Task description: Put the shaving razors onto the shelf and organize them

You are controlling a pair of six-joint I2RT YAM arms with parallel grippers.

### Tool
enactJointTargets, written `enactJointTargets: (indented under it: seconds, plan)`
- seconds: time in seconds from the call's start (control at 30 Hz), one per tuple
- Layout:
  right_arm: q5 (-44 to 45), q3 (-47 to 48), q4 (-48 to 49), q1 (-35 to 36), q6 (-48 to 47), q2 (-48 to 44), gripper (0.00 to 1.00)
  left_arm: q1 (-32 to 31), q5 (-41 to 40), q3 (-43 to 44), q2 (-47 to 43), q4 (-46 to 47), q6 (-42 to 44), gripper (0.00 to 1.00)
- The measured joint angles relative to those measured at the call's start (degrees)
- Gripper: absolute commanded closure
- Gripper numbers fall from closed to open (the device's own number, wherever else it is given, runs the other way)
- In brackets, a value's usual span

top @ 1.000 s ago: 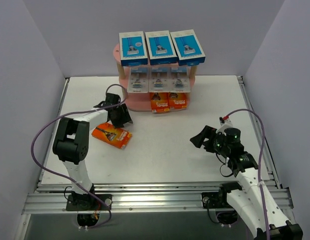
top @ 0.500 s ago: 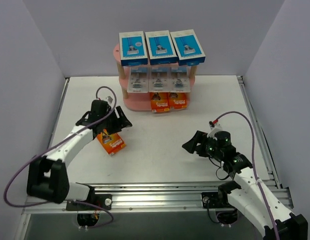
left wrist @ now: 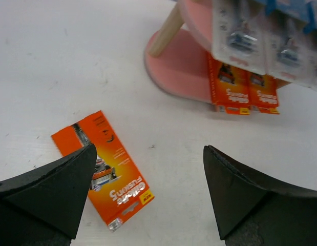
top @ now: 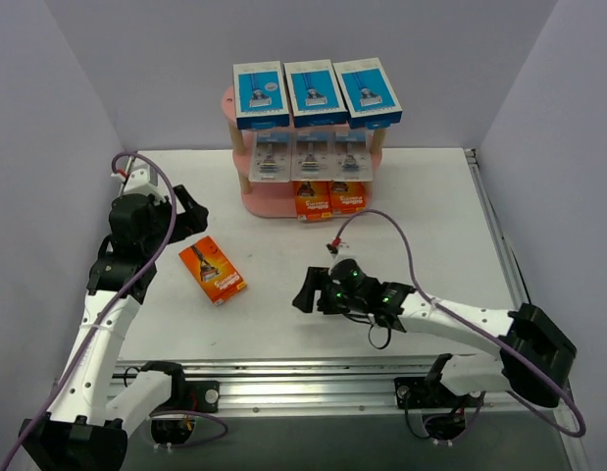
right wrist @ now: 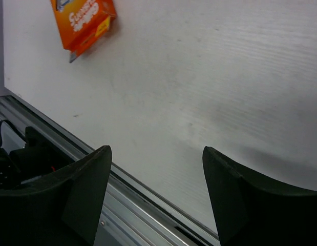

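One orange razor card (top: pixel 213 272) lies flat on the table, left of centre; it also shows in the left wrist view (left wrist: pixel 103 168) and far off in the right wrist view (right wrist: pixel 82 20). My left gripper (top: pixel 190 211) (left wrist: pixel 149 151) hangs open above and to the left of it, holding nothing. My right gripper (top: pixel 305 291) (right wrist: pixel 156 149) is open and empty, low over the table's front middle, pointing left toward the card. The pink shelf (top: pixel 269 204) (left wrist: pixel 178 72) at the back carries three blue boxes (top: pixel 316 93) on top, three grey blister packs (top: pixel 308 157) in the middle and two orange cards (top: pixel 329 199) at the bottom.
A metal rail (top: pixel 303 378) (right wrist: pixel 97 169) runs along the table's near edge, just below my right gripper. Grey walls close in the left, back and right sides. A purple cable (top: pixel 381 221) loops above the right arm.
My left gripper has pulled back up and to the left, opening wider, away from the orange card, which now lies turned on the table. My right arm has swung left to the front middle.
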Motion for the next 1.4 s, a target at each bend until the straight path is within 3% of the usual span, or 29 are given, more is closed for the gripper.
enactJointTargets:
  seconds: [0.23,0.57,1.2,1.4]
  plan:
    - [5.40,9.55,10.10,8.76,6.67,16.28,0.45,4.79,-1.42,-2.78,0.42,-3.76,-0.04,0.06]
    - [6.86,19.06,20.48,9.18,14.93,36.59,0.51,5.62,-3.37,-2.78,-2.56,-4.04,-0.11,0.06]
    - [6.25,28.87,24.15,7.34,20.02,47.67,0.62,5.18,-4.44,-2.78,-4.44,-4.24,-0.13,0.06]
    - [6.27,29.03,24.65,6.91,21.00,48.17,0.77,4.57,-4.57,-2.78,-4.81,-4.24,-0.09,0.06]
